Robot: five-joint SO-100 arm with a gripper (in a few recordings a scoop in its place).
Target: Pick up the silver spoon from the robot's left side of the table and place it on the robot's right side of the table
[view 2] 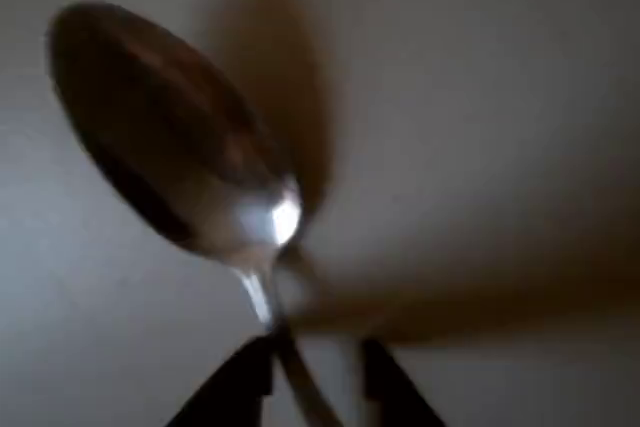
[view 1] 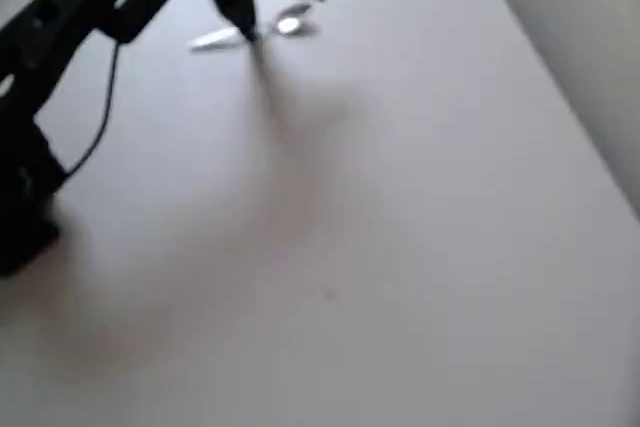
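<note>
The white worktop point(view 1: 400, 247) spreads across the overhead view, its straight edge running down the right side; the black arm point(view 1: 60, 57) reaches from the left edge toward the top, a thin cable hanging beside it; the hand point(view 1: 248, 32) points down near the top edge, over the spoon point(view 1: 255, 32); in the wrist view the hand point(view 2: 315, 367) has its two dark fingers point(view 2: 235, 387) set on either side of the spoon's point(view 2: 170, 137) thin handle, not closed on it as far as the blur shows; the oval bowl juts forward over the worktop point(view 2: 500, 97), its shadow just beyond.
</note>
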